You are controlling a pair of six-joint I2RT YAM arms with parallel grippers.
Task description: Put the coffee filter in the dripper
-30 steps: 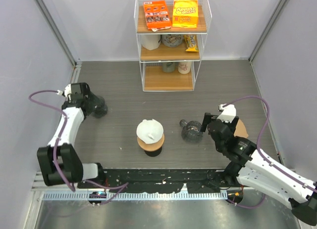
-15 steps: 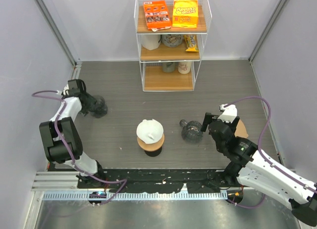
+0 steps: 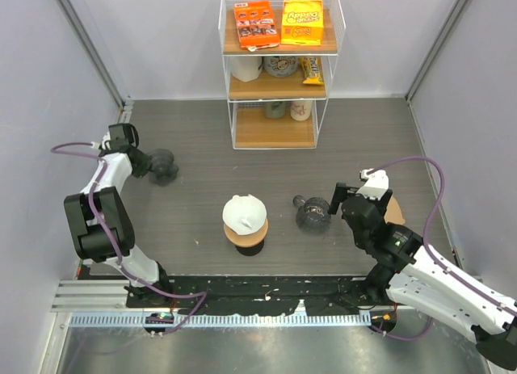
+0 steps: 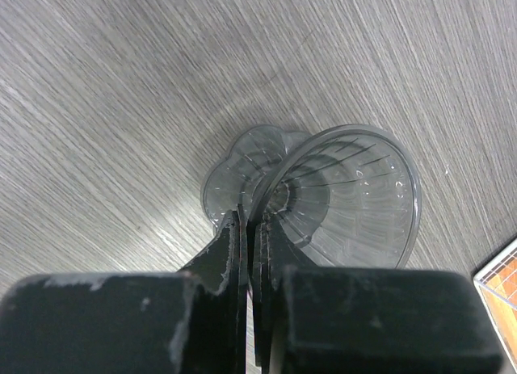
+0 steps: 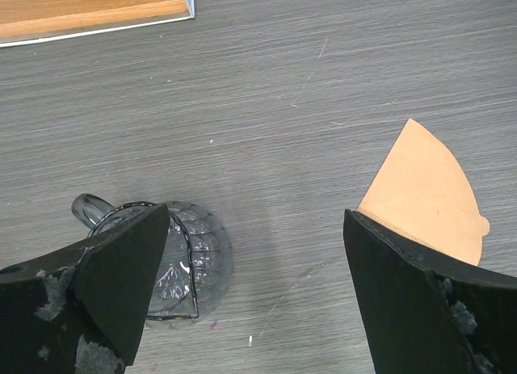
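A brown paper coffee filter (image 3: 393, 210) (image 5: 426, 195) lies flat on the table at the right. My right gripper (image 3: 359, 196) (image 5: 257, 229) hangs open above the table, between the filter and a clear dripper with a handle (image 3: 312, 214) (image 5: 179, 265); nothing is between its fingers. At the far left another clear dripper (image 3: 164, 165) (image 4: 355, 200) leans on its side. My left gripper (image 3: 152, 164) (image 4: 252, 222) is shut on that dripper's rim wall, one finger inside the cone and one outside.
A white dripper on a round wooden base (image 3: 245, 218) stands at the table's middle. A wire shelf (image 3: 279, 75) with snack boxes, cups and a jar stands at the back. Grey walls close in both sides.
My left gripper has closed from wide open onto the rim of the left clear dripper, and that arm has come down a little. The right arm has stayed still.
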